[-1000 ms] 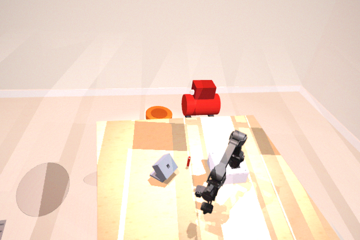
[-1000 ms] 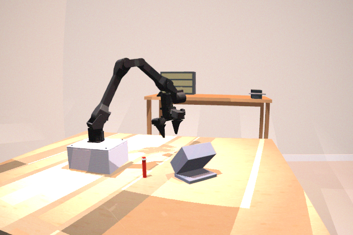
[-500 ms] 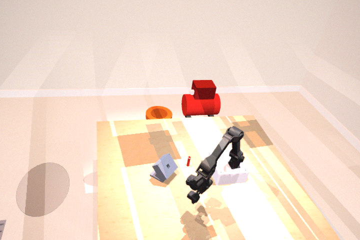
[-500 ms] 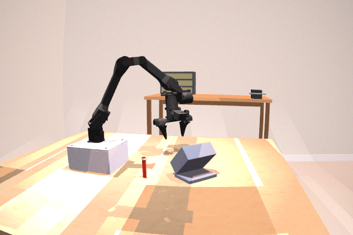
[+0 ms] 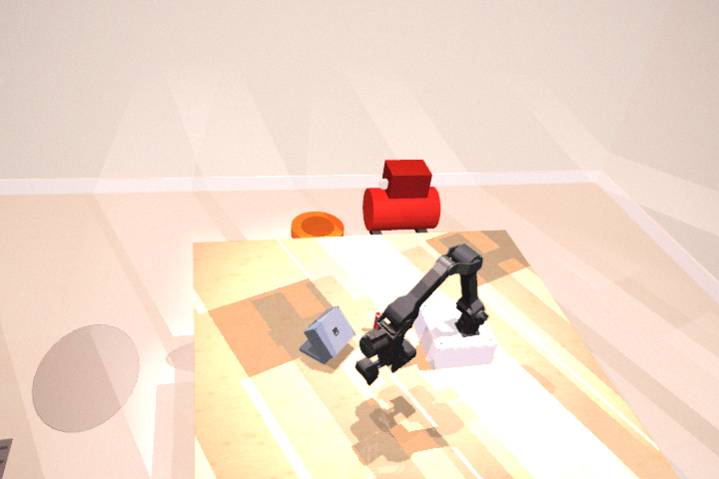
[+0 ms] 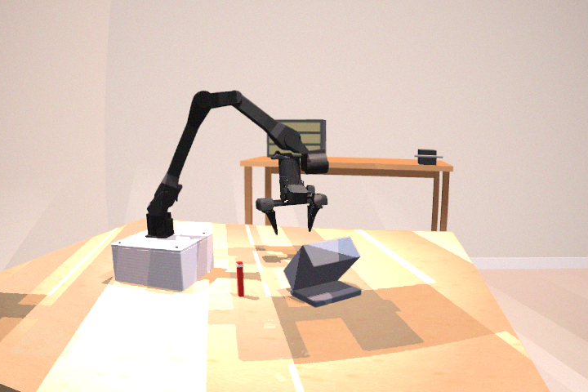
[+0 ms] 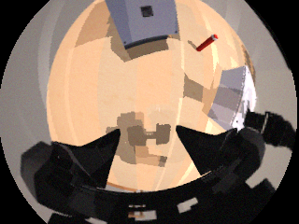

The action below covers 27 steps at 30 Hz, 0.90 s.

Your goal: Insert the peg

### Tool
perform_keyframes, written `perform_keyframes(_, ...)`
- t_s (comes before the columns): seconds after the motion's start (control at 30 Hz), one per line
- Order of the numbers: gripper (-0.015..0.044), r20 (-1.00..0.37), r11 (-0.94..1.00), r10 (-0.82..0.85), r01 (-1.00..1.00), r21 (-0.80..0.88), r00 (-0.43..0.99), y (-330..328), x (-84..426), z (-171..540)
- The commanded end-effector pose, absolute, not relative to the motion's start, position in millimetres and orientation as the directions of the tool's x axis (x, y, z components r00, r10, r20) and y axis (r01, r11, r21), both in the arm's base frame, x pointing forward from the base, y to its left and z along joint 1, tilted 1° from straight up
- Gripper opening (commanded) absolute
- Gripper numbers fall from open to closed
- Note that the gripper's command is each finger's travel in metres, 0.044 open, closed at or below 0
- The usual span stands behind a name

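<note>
The red peg stands upright on the table between the white base block and the grey sloped panel. In the top view only the peg's top shows behind the arm. The panel's face has one small dark square hole. My gripper is open and empty. It hangs well above the table, pointing down, off to the side of the panel and apart from the peg.
The arm's white base block stands on the wooden table. On the floor beyond it are a red tank and an orange ring. A side table with a drawer box stands behind.
</note>
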<state>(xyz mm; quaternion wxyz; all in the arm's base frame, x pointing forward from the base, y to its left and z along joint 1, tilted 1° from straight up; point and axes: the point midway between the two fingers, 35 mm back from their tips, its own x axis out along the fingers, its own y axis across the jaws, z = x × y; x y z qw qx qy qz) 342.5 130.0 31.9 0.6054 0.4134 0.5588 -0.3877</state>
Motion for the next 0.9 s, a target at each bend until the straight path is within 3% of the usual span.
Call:
perform_keyframes(0.0, 0.0440, -0.997, 0.276, -0.003, 0.959, 0.068, 0.071, 112.1, 344.4, 34.0)
perform_keyframes(0.87, 0.0440, -0.999, -0.250, -0.004, 0.967, 0.050, 0.050, 0.2, 338.6, 38.0)
